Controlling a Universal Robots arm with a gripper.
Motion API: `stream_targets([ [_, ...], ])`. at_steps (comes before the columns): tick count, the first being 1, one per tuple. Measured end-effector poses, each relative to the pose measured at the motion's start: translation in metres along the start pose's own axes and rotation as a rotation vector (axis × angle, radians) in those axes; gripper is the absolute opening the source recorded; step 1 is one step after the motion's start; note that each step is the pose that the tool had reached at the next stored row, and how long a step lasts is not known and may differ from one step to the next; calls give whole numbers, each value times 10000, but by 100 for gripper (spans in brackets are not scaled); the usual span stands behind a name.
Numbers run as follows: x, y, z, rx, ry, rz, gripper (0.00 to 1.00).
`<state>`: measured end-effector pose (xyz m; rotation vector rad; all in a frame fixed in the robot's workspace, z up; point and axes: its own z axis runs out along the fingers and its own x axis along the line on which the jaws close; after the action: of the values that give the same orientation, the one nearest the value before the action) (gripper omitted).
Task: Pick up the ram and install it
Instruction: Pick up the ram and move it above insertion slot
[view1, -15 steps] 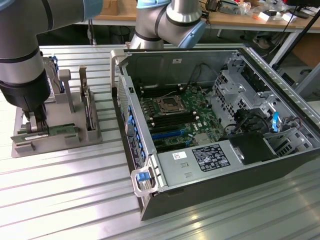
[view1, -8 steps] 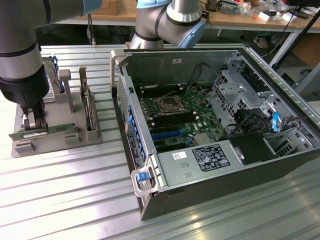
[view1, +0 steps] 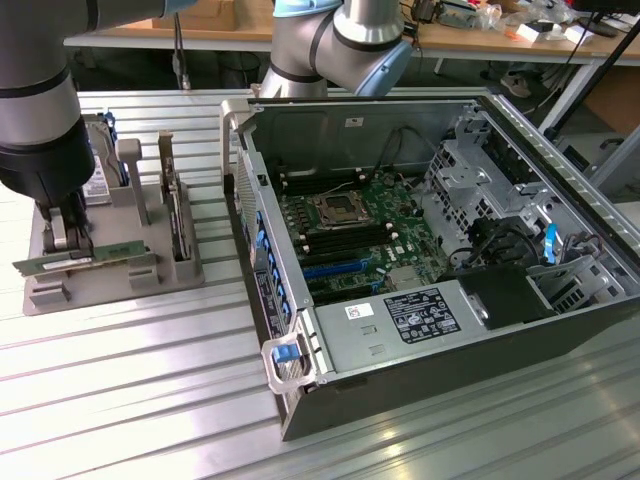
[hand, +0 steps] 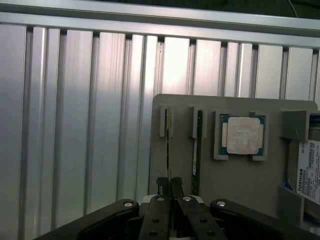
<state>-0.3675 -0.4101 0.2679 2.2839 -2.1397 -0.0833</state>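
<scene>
The ram (hand: 168, 145) is seen edge-on in the wrist view, held above a slot of the grey tray (hand: 250, 185). It is clamped at its upper edge between the closed fingers of the pincer (hand: 169, 186). Just beside it a second ram (hand: 198, 145) is held in a parallel slot, and a processor (hand: 242, 136) is seated in a pocket next to that. "TOSHIBA" can be read on the white label of a drive (hand: 306, 172) at the tray's edge.

In the exterior view the ram (view1: 105, 252) is shown by its green face and white label, whose print cannot be read. At that view's right an open case (view1: 450, 370) with its motherboard (view1: 350, 230) is laid on the ribbed worktop (view1: 120, 400), near the tray.
</scene>
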Motion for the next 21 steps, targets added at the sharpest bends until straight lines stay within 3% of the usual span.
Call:
stream_targets([
  [13,-5,8,-174,-1,0,0,12],
  [21,-10,15,-334,-2,-1,0,12],
])
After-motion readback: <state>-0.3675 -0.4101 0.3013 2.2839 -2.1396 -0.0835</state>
